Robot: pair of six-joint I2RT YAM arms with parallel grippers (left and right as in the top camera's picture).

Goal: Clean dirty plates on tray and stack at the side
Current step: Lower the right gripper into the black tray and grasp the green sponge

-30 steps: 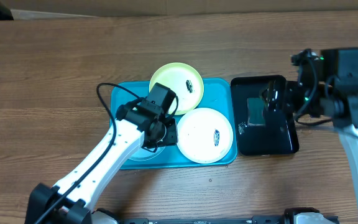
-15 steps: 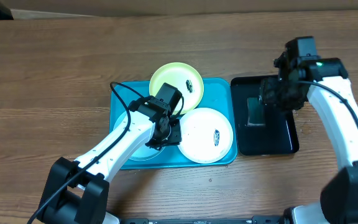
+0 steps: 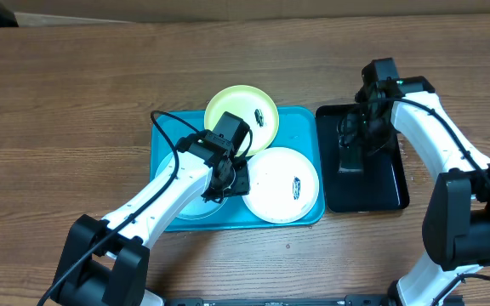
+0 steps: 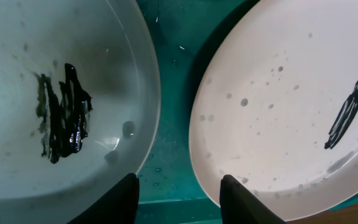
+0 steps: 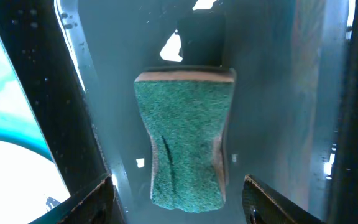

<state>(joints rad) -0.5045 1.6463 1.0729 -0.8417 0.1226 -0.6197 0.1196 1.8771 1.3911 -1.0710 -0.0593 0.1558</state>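
The turquoise tray (image 3: 298, 127) holds three plates. The lime-green plate (image 3: 235, 112) lies on its far rim, with a dark mark. The white plate (image 3: 272, 185) is at the front right, with a dark scribble (image 4: 345, 116). The light blue plate (image 3: 187, 206) is at the front left, mostly hidden under my left arm, and carries a dark smear (image 4: 64, 112). My left gripper (image 3: 228, 181) is open and empty, low over the gap between the blue plate (image 4: 17, 149) and the white plate (image 4: 278, 74). My right gripper (image 3: 353, 140) is open above a green sponge (image 5: 185, 143).
The sponge (image 3: 350, 159) lies in a wet, glossy black tray (image 3: 385, 194) just right of the turquoise tray. In the right wrist view, the black tray's rim (image 5: 42, 81) and a corner of the white plate (image 5: 11, 183) show at the left. Brown wooden table (image 3: 75, 102) all round.
My right arm has come down over the black tray, above the sponge. My left arm shifted slightly towards the plates, then stayed still.
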